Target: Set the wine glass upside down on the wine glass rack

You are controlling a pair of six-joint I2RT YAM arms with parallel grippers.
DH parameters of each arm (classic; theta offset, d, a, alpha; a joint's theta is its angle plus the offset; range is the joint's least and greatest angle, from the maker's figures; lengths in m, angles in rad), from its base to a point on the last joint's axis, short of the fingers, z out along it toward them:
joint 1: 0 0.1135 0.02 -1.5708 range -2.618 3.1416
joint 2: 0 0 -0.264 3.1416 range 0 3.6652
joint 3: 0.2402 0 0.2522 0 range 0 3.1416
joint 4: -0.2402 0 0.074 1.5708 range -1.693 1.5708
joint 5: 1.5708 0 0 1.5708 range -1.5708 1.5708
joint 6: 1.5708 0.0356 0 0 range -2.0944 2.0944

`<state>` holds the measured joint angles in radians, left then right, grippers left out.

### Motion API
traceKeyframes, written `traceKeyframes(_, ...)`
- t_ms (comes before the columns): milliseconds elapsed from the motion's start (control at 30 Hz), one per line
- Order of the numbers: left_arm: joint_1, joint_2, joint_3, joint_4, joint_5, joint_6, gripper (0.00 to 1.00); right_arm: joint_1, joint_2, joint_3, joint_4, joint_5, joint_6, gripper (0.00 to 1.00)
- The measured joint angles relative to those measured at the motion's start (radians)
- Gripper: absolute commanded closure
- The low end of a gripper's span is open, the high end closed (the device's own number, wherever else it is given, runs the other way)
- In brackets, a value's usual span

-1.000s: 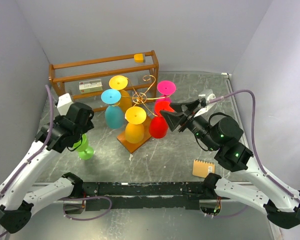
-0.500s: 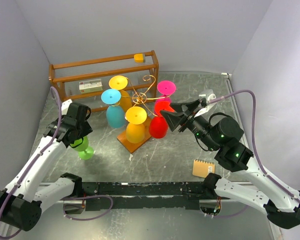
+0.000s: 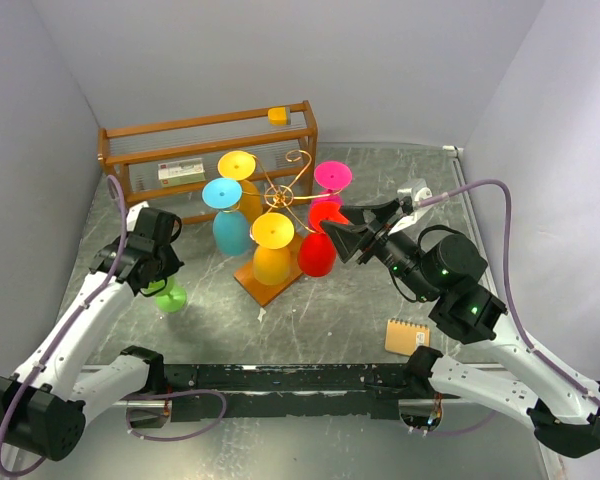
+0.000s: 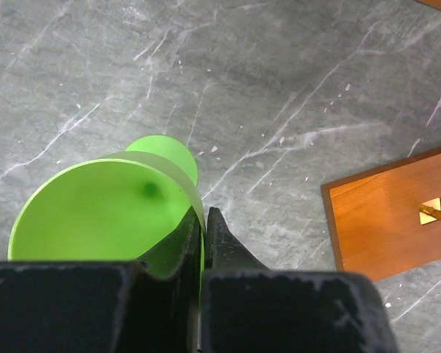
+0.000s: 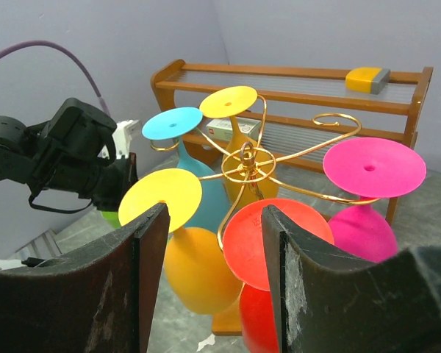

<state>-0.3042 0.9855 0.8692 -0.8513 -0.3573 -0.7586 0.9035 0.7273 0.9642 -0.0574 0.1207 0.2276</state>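
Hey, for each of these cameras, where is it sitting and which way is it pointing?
Top external: above and behind the arms, looking down on the table; both arms show, with the left gripper and right gripper.
Left wrist: on the left arm, looking down past its fingers, shut on the green wine glass.
Right wrist: on the right arm, looking across between its open fingers at the wine glass rack.
Shared: top and left wrist views both show the green glass and the rack's wooden base.

text readable: none | small white box (image 3: pixel 181 172) on slatted shelf (image 3: pixel 208 125): red-marked label, print too small to make out | notepad (image 3: pixel 407 337) on worktop (image 3: pixel 360 300): cover markings illegible
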Motion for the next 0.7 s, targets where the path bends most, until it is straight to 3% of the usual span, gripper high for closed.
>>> traceKeyframes(233,0.001,-0.006,0.071,-0.055,-0.040,0.003,0.93,0.000,-0.001,0.000,0.000,0.000,0.000,0.47)
traceKeyframes(700,0.002,-0.173,0.586,-0.164,-0.247,0.056,0.93,0.000,0.009,-0.001,0.045,0.007,0.044,0.47)
